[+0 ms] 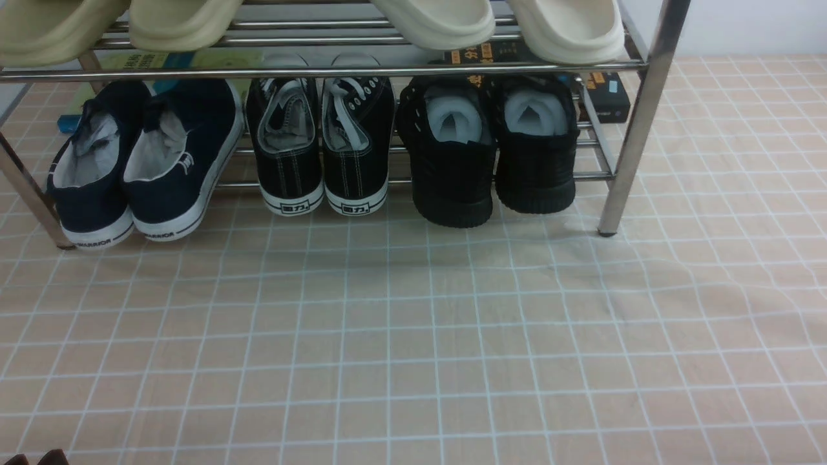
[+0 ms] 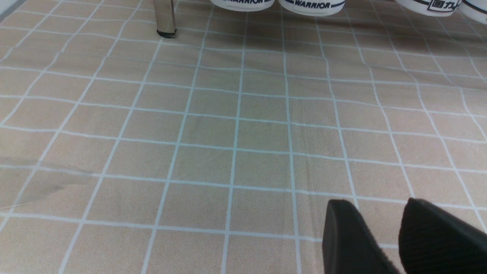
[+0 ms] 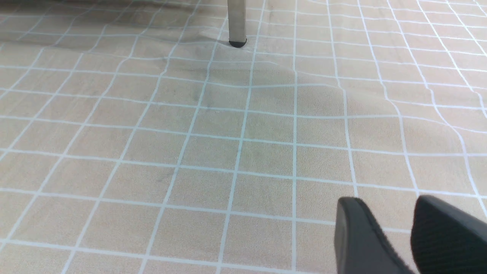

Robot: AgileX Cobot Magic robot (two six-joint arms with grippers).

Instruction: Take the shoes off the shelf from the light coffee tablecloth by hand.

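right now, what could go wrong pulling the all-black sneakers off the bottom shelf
The shoes sit under the shelf upper bar, with cream slippers above: a steep lift could knock either. The black canvas sneakers stand right beside the pair, so a wide grasp might catch them. The tablecloth is wrinkled near the rack's right leg; dragging the shoes out could bunch it.

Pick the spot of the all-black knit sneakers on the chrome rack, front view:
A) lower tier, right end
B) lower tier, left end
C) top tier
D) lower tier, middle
A: the all-black sneakers stand at the right end of the lower tier of the shelf, by its right front leg. The black canvas pair holds the middle, the navy pair the left.
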